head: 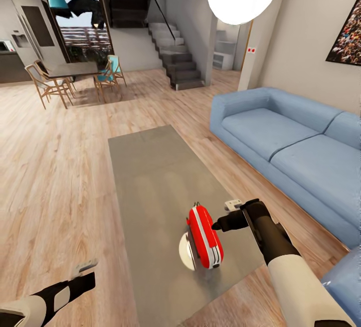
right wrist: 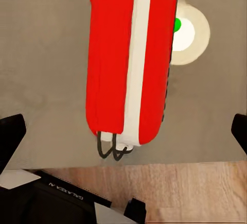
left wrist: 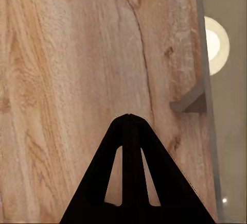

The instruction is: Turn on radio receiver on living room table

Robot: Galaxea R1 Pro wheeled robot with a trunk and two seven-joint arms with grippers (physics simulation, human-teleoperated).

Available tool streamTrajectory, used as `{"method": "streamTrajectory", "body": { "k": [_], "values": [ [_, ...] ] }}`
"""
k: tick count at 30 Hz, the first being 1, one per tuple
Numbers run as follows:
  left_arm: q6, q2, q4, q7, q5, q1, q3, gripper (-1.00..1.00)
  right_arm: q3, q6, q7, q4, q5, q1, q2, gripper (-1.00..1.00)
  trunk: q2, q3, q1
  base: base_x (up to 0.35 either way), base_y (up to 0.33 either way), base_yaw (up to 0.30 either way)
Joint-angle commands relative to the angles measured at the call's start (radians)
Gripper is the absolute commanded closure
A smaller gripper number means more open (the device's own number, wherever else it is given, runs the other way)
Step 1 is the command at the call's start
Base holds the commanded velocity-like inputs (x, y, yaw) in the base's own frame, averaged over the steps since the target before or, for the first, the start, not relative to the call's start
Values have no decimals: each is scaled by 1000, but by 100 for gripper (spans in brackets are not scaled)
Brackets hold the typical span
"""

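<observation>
Blue sofa (head: 296, 141) at the right — staircase (head: 175, 61), dining table (head: 72, 70) with chairs (head: 47, 84) beyond.

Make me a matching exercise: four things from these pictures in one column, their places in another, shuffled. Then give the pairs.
Things:
1. small red rounded radio receiver with a white band
2. blue sectional sofa
3. left tool, shut
4. right tool, open

Places:
A. over the light wood floor, beside the table edge
B. on the long grey-beige glossy table, near its close end
C. against the beige wall, right of the table
D. just right of the radio, above the tabletop

Pairs: 1-B, 2-C, 3-A, 4-D
</observation>
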Motion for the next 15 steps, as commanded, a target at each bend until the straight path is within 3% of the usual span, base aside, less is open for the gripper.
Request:
{"method": "streamTrajectory", "body": {
  "k": [1, 15],
  "values": [
    [0, 0, 0, 0, 0, 0, 0, 100, 0, 0, 0, 0, 0, 0, 0, -100, 7, 3, -4, -286, 0, 0],
    [0, 0, 0, 0, 0, 0, 0, 100, 0, 0, 0, 0, 0, 0, 0, -100, 105, 47, -58, -328, 0, 0]
  ]
}}
